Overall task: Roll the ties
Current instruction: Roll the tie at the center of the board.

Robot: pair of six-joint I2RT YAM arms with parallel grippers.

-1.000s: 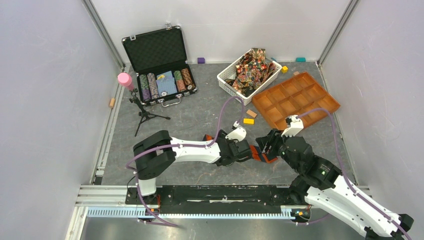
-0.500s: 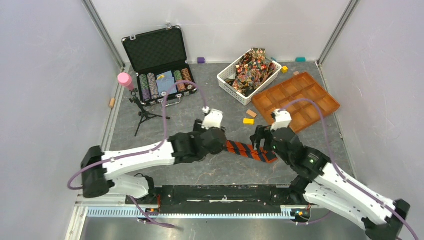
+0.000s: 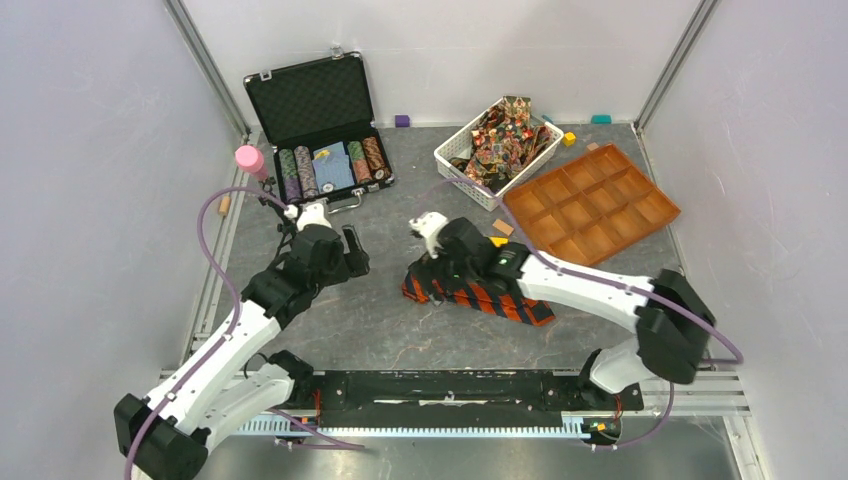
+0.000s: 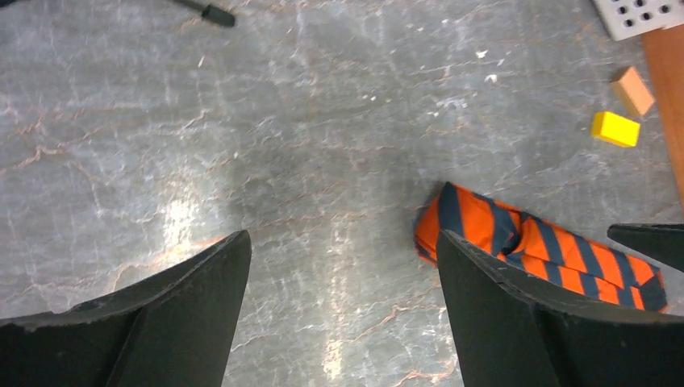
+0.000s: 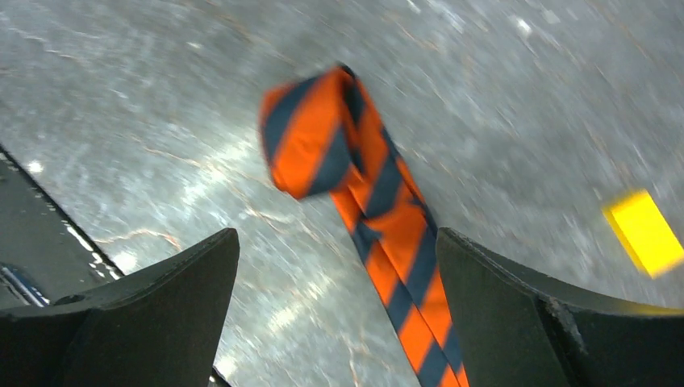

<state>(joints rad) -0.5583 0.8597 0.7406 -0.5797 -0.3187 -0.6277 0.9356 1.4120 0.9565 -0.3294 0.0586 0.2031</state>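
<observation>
The orange-and-dark diagonally striped fabric necktie (image 3: 500, 300) lies flat on the grey marbled tabletop (image 3: 380, 320), on the near-left side of the orange plastic compartment tray (image 3: 590, 205) and apart from it. Its long axis runs roughly across the table; one end points back toward the tray's near corner, and the end farther from the tray is doubled over into a soft, loose fold. The right gripper (image 3: 425, 280) hangs directly above that folded end, jaws spread wide and holding nothing; the fold shows between its black fingers in the right wrist view, though that picture is blurred. The left gripper (image 3: 352, 255) is likewise wide open and empty; it sits farther from the tray and well apart from the tie, with bare stone-look surface beneath it and the fold off to its right. The right arm is therefore plainly the nearer, and the tie stretches away from both tools toward the tray.

Rolling would, I judge, have to begin at the fold and travel along that axis; the cloth looks thin and limp on a smooth top, so the fold may spring open. The multicolour patterned fabric ties (image 3: 505, 135) are heaped in a white perforated plastic basket (image 3: 450, 160) just beyond the tray's far-left edge; a small yellow block (image 3: 497, 242) sits between the tray and the striped tie.
</observation>
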